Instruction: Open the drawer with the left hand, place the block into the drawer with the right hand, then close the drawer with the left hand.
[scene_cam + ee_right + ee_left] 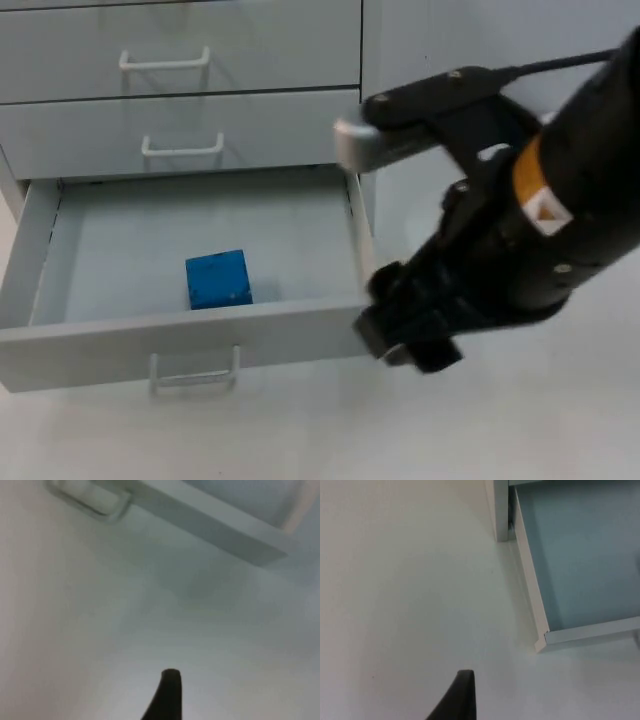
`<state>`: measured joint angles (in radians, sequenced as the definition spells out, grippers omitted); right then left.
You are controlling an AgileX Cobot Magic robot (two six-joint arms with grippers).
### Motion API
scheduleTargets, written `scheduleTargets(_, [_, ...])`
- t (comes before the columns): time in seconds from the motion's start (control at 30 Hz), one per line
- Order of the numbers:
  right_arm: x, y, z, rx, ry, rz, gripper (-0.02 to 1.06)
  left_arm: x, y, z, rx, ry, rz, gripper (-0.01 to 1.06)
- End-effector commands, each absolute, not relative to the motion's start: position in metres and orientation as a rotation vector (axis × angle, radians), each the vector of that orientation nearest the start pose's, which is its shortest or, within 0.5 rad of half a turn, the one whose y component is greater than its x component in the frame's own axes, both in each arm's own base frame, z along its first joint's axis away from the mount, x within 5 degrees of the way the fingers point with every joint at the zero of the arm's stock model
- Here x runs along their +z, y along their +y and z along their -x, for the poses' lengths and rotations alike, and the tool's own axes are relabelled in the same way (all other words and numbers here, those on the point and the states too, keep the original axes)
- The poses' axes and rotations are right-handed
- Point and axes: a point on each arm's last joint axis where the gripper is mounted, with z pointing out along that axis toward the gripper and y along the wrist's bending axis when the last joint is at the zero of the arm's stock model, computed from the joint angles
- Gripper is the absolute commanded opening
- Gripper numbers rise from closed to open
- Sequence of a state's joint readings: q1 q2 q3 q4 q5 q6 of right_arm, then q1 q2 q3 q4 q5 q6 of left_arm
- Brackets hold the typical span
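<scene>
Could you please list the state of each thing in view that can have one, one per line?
Bottom drawer: pulled open.
Middle drawer: closed.
Top drawer: closed.
Blue block: lying inside the open bottom drawer, near its front wall.
Right end effector: beside the open drawer's front right corner, holding nothing visible.
Left end effector: above the white table, beside the open drawer's left side, holding nothing visible.

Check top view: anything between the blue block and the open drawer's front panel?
Nothing. In the top view the small blue block sits on the pale grey drawer floor, with bare floor up to the front panel.
</scene>
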<state>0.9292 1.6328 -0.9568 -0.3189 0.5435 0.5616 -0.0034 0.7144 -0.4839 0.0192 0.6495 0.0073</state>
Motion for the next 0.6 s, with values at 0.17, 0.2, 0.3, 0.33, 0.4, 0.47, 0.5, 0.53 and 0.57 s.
scheduleTargets(0.17, [0.202, 0.179, -0.23, 0.124, 2.593, 0.551, 0.74, 0.258, 0.0, -0.126, 0.008, 2.362, -0.004, 1.05])
scheduleTargets(0.2, [0.203, 0.166, -0.234, 0.112, 2.601, 0.502, 0.74, 0.258, 0.0, -0.126, 0.008, 2.362, -0.004, 1.05])
scheduleTargets(0.3, [0.207, 0.135, -0.24, 0.107, 2.619, 0.417, 0.74, 0.258, 0.0, -0.126, 0.008, 2.362, -0.004, 1.05])
scheduleTargets(0.33, [0.21, 0.123, -0.242, 0.12, 2.624, 0.366, 0.74, 0.258, 0.0, -0.126, 0.0, 2.364, 0.001, 1.05])
scheduleTargets(0.4, [0.212, 0.11, -0.243, 0.121, 2.63, 0.337, 0.74, 0.258, 0.0, -0.126, 0.0, 2.364, 0.001, 1.05])
scheduleTargets(0.47, [0.221, 0.088, -0.244, 0.142, 2.634, 0.238, 0.74, 0.258, 0.0, -0.126, -0.011, 2.363, 0.007, 1.05])
scheduleTargets(0.5, [0.226, 0.077, -0.244, 0.138, 2.628, 0.188, 0.74, 0.258, 0.0, -0.126, -0.011, 2.363, 0.007, 1.05])
scheduleTargets(0.53, [0.231, 0.067, -0.244, 0.136, 2.616, 0.139, 0.74, 0.258, 0.0, -0.126, -0.011, 2.363, 0.007, 1.05])
scheduleTargets(0.57, [0.231, 0.067, -0.244, 0.136, 2.616, 0.139, 0.74, 0.258, 0.0, -0.126, -0.011, 2.363, 0.007, 1.05])
